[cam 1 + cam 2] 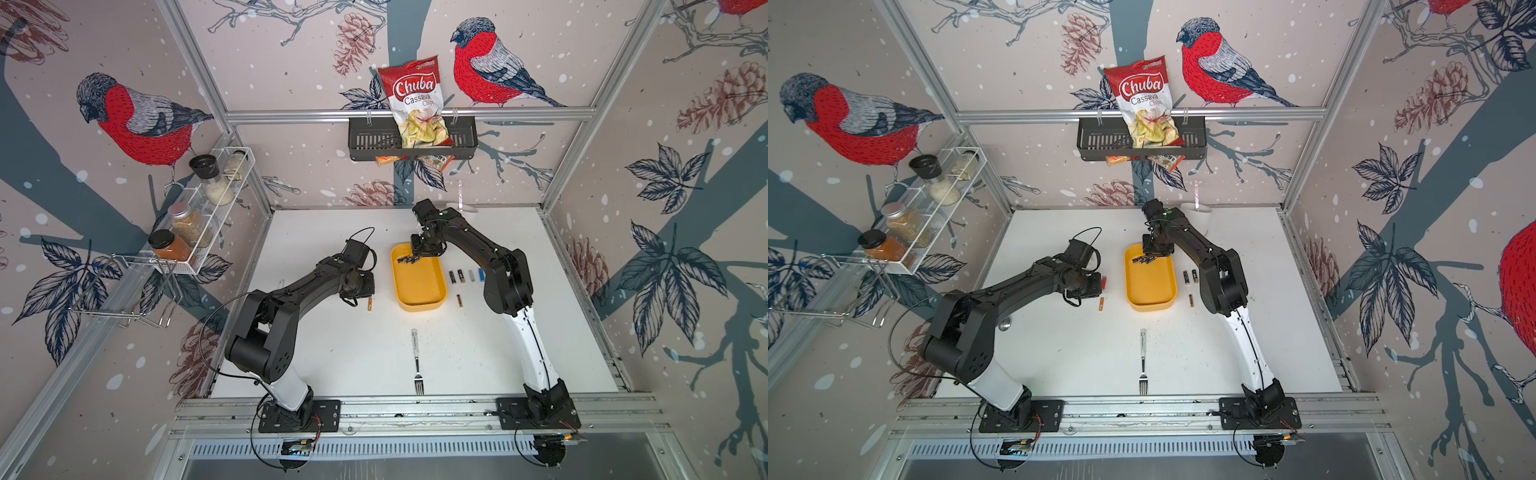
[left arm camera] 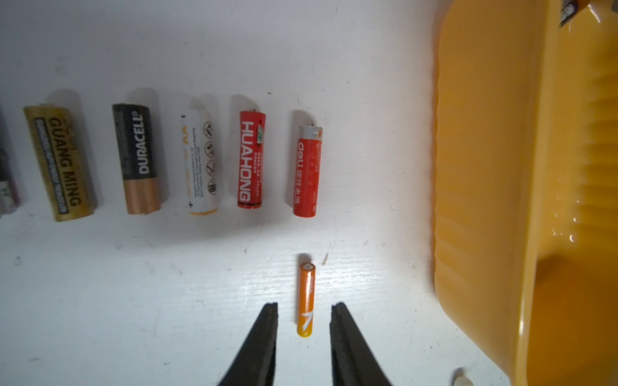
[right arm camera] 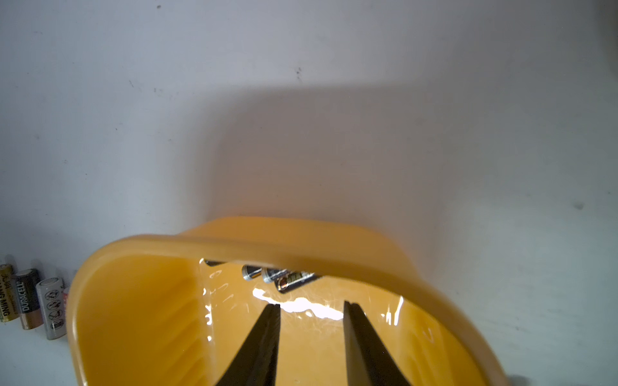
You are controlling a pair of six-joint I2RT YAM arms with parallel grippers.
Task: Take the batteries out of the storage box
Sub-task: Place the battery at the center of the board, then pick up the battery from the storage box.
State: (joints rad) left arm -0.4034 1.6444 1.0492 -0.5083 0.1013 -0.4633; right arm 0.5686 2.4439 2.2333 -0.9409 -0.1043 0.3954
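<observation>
The yellow storage box sits mid-table. A few black batteries lie at its far end, under the rim in the right wrist view. My right gripper hangs open inside the box just short of them, with nothing between its fingers. My left gripper stands open left of the box, its fingertips either side of a thin orange battery lying on the table, not touching it. Beyond it lies a row of batteries, among them a red one. More batteries lie right of the box.
A silver fork lies near the table's front. A white cup stands at the back behind the right arm. A black wall basket holds a chips bag. A spice rack hangs on the left wall.
</observation>
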